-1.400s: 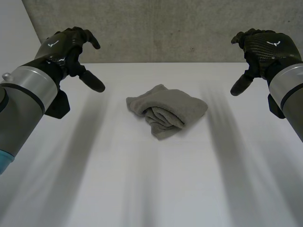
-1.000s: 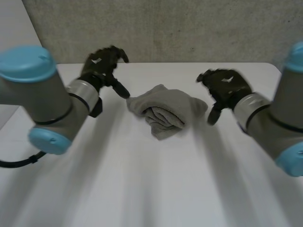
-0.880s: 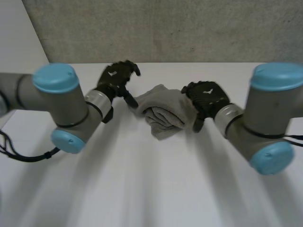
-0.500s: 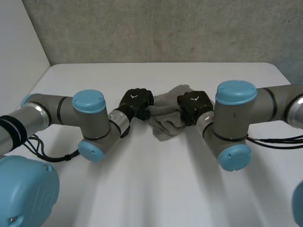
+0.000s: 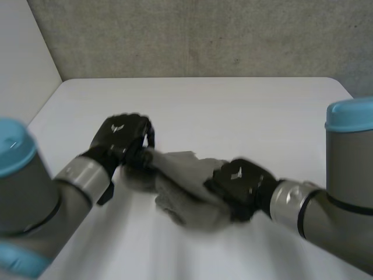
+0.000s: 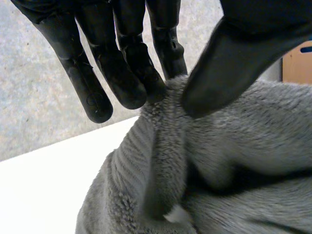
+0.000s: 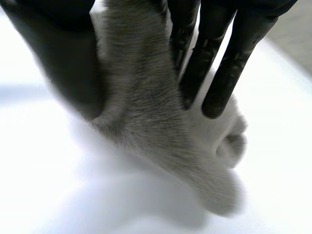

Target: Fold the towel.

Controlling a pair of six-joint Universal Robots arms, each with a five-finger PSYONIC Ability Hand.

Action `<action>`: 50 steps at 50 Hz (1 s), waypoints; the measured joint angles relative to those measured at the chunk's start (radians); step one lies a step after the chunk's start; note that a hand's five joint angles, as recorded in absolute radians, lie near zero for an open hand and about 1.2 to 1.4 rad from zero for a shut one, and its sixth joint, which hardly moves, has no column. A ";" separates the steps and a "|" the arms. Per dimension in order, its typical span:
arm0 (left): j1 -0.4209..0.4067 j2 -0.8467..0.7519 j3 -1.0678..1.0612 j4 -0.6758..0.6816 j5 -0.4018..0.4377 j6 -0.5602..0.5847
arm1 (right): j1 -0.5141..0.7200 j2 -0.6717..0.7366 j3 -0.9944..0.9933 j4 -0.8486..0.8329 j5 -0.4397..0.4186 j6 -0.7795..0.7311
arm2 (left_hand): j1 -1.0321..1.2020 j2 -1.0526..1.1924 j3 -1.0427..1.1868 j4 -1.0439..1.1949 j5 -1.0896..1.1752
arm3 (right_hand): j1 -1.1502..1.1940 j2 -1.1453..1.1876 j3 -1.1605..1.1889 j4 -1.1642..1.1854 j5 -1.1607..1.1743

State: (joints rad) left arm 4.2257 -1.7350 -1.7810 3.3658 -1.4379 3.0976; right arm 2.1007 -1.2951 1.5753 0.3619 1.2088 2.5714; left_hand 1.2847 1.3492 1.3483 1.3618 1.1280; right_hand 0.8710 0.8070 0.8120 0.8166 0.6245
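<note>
The grey towel (image 5: 182,192) is bunched up between my two hands over the near part of the white table (image 5: 233,111). My left hand (image 5: 120,139) is at the towel's left end. In the left wrist view its thumb (image 6: 234,63) and fingers (image 6: 127,73) pinch a raised fold of the towel (image 6: 234,146). My right hand (image 5: 239,184) is at the towel's right end. In the right wrist view the towel (image 7: 141,102) runs between its thumb (image 7: 63,58) and its fingers (image 7: 214,63) and hangs down to the table (image 7: 48,170).
A grey concrete wall (image 5: 204,35) stands behind the table's far edge. The table's left edge (image 5: 46,105) runs along a pale side wall. Both forearms reach in low over the near table.
Both hands closed on the crumpled towel at mid-table, then pulled it toward the near side. The towel now stretches between them instead of lying in a heap.
</note>
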 measured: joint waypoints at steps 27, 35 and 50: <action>0.057 0.024 -0.008 -0.001 -0.004 -0.012 | -0.105 -0.045 0.004 -0.260 0.100 0.293 | -1.003 -1.061 -1.056 -1.070 -1.051 | -0.638 -0.558 -0.566 -0.561 -0.568; 0.011 -0.176 0.107 -0.019 -0.001 -0.007 | -0.075 0.114 0.010 -0.323 0.207 0.277 | -1.003 -1.061 -1.056 -1.070 -1.051 | -0.639 -0.558 -0.566 -0.561 -0.568; -0.055 -0.322 0.176 -0.122 -0.003 0.003 | -0.058 0.165 0.036 -0.318 0.208 0.283 | -0.934 -1.002 -1.003 -1.018 -0.946 | -0.639 -0.558 -0.566 -0.561 -0.568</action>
State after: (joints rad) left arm 4.1708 -2.0565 -1.6048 3.2437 -1.4410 3.1004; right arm 2.0427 -1.1297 1.6115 0.0439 1.4172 2.8541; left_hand 0.3504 0.3477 0.3449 0.3436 0.1815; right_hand 0.2324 0.2493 0.2463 0.2555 0.0560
